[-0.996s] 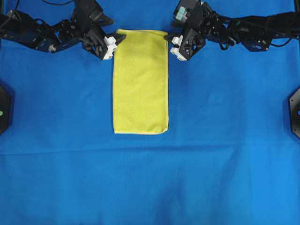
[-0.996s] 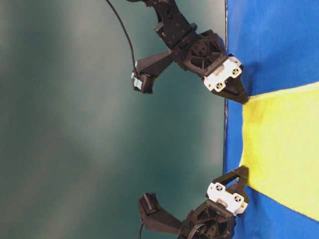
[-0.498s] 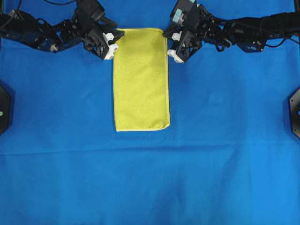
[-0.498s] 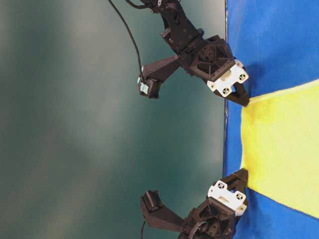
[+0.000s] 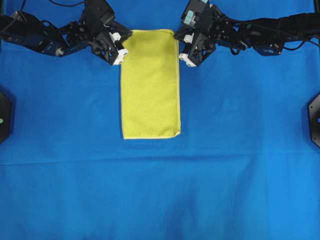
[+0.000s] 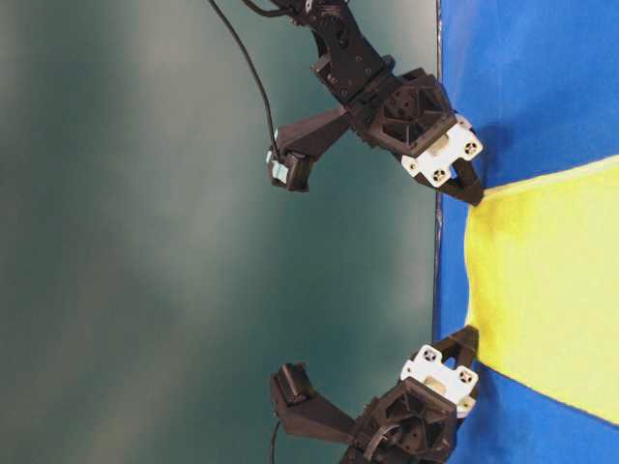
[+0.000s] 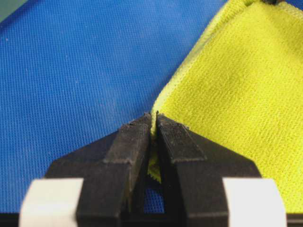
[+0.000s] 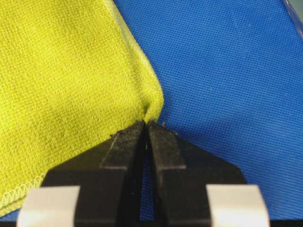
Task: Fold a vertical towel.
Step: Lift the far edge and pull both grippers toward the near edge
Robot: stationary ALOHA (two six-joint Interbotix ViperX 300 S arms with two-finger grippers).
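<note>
In the overhead view, the left arm (image 5: 45, 37) comes in from the upper left edge. Its gripper (image 5: 121, 44) is at the top left corner of the towel (image 5: 150, 85). In the left wrist view the two black fingers (image 7: 125, 156) are pressed together with the yellow hem pinched between them, so this gripper holds that corner.

The towel lies in the middle upper part of the blue cloth (image 5: 160, 190), with the long side running from the top of the view toward the bottom. It is flat, and its lower edge lies well apart from both grippers. A thin pale hem runs along the right side and the bottom.

The right gripper (image 5: 181, 44) is at the top right corner of the towel, and its arm (image 5: 260, 35) reaches in from the upper right edge. In the right wrist view its fingers (image 8: 118, 156) are closed tight on the corner, and the fabric bunches a little just in front of the tips
</note>
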